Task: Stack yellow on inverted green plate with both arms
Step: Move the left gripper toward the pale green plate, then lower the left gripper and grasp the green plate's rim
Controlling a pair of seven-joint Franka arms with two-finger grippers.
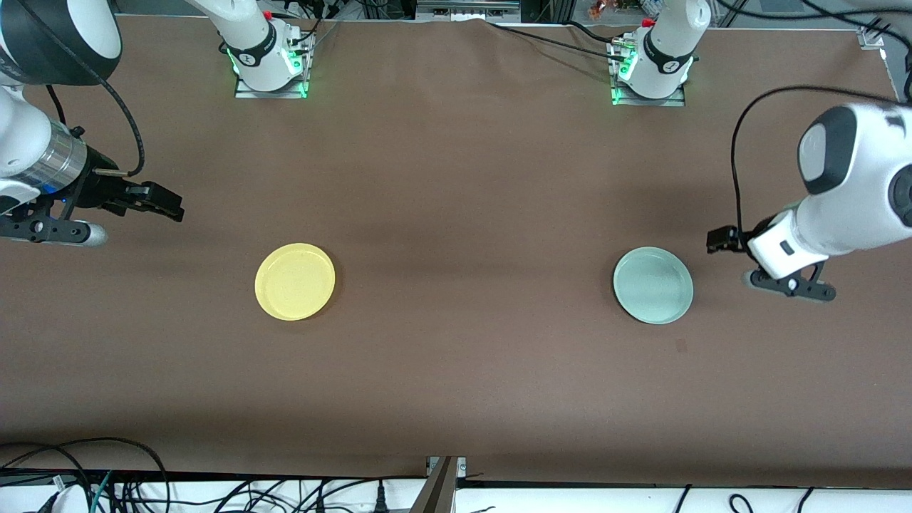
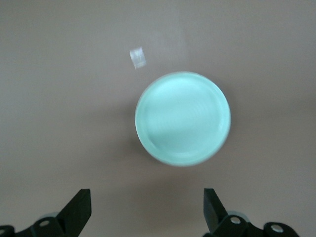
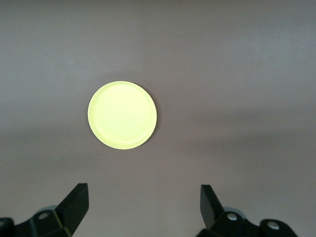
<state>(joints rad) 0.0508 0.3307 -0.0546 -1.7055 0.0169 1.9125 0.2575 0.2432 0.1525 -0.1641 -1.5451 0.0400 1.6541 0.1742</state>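
Both hands released, hovering over bare tabletop [image 1: 456, 178]: left hand [image 2: 147, 210] beside green plate [image 1: 653, 285], right hand [image 3: 143, 207] near yellow [image 1: 295, 281]. Plates well apart, rim-up. Flip green first; grip rim edge squarely.

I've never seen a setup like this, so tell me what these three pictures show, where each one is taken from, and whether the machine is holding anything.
These are two white robot arms at a brown table. One picture looks down from a high camera facing them; the other two come from cameras on each arm's wrist. A yellow plate lies toward the right arm's end, a pale green plate toward the left arm's end, both rim up. The right pincer and the left pincer hang open and empty, each above the table near its own plate.
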